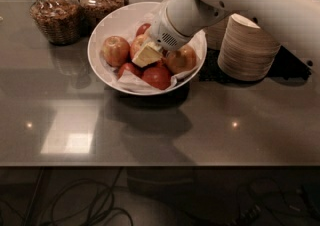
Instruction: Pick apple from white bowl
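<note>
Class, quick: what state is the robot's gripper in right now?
Gripper: inside the white bowl; whether it is open, shut or holding anything cannot be told.

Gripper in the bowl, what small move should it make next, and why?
Probably ease the gripper slightly lower onto the apple before lifting: it is down in the white bowl, against that apple, which rests among the other apples.
</note>
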Controlling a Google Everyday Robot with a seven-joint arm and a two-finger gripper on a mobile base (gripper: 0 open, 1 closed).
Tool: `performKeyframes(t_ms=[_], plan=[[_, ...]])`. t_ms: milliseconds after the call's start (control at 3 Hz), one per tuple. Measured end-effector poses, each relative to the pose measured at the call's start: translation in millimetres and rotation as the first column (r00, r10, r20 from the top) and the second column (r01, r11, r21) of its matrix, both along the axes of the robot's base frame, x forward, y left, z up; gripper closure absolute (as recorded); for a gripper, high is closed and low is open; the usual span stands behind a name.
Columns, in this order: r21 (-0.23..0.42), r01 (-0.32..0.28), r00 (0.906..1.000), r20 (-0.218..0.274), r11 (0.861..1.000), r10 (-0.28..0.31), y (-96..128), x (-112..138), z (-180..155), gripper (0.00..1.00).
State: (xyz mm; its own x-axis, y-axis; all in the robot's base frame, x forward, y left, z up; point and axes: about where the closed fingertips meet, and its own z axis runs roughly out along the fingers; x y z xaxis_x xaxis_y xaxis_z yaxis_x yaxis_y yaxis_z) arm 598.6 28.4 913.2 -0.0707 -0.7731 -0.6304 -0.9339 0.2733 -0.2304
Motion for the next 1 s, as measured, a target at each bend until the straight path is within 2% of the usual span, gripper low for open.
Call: performKeyframes(t_ms=[333,667,1000], plan=[[0.000,0.000,1.0000,0.000,1.000,0.000,0.1,0.0,0.0,0.89],[0.000,0.000,1.0000,0.000,1.000,0.000,0.1,-0.1,0.0,1.00],[0.000,0.000,1.0000,0.000,1.000,0.000,0.2,-0.1,0.1,1.00]])
